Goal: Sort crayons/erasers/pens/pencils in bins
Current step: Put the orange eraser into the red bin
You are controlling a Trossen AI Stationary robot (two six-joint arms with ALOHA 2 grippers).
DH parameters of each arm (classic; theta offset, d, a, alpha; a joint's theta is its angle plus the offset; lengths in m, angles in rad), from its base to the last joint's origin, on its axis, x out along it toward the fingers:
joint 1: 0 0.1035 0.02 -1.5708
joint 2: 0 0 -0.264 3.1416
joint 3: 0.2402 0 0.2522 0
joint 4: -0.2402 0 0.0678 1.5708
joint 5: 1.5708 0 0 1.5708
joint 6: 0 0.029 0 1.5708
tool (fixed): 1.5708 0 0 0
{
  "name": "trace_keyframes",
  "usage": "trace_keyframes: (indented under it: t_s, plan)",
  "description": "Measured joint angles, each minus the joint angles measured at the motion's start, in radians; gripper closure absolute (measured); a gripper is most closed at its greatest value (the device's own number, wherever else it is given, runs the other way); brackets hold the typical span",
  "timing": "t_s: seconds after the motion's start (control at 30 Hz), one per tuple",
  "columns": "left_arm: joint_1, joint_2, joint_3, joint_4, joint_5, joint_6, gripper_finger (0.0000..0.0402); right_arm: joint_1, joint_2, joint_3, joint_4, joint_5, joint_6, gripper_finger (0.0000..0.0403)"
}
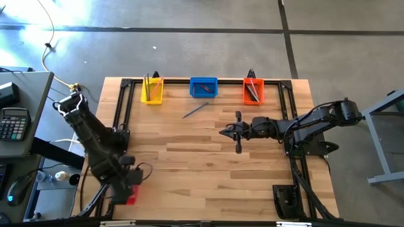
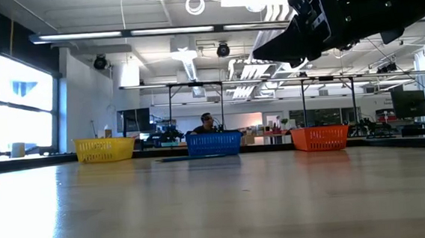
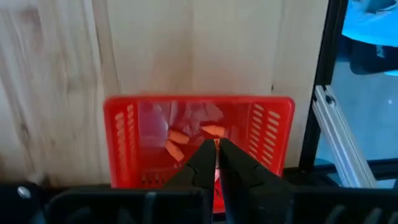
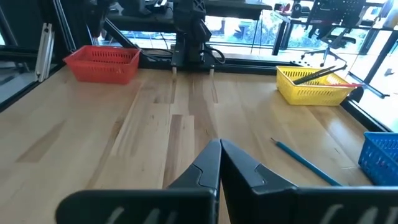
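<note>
The red bin (image 3: 199,109) stands at the table's near left corner with a few pink-orange erasers (image 3: 178,138) in it. My left gripper (image 3: 217,148) hangs shut straight above it, pointing down; in the high view it covers most of the red bin (image 1: 131,200). The yellow bin (image 1: 151,92), blue bin (image 1: 203,87) and orange bin (image 1: 252,91) stand along the far edge, with long sticks in the yellow and orange ones. A long slim blue stick (image 1: 196,110) lies flat on the table before the blue bin. My right gripper (image 1: 226,131) hovers shut mid-table, pointing left. My left gripper's shut fingertips (image 3: 208,152) have a small pink-orange lump (image 3: 214,130) right at them. I cannot tell whether it is pinched between them or lies in the bin below.
Black rails (image 1: 126,107) frame the table's left, far and right sides. The wide middle of the wooden table (image 1: 189,164) is bare. A calculator (image 1: 14,123) sits on a side desk at the left. A person (image 2: 207,121) sits beyond the far edge.
</note>
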Motion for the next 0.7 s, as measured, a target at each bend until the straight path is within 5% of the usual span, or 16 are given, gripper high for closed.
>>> trace_keyframes:
  t_s: [0.33, 0.7]
  plan:
    - [-0.162, 0.005, -0.114, 0.046, -0.095, -0.255, 0.0401, 0.058, 0.000, 0.000, 0.000, 0.011, 0.006, 0.0403]
    - [-0.171, 0.005, -0.239, 0.186, -0.099, -0.272, 0.0401, 0.080, 0.000, 0.000, 0.001, 0.062, -0.019, 0.0403]
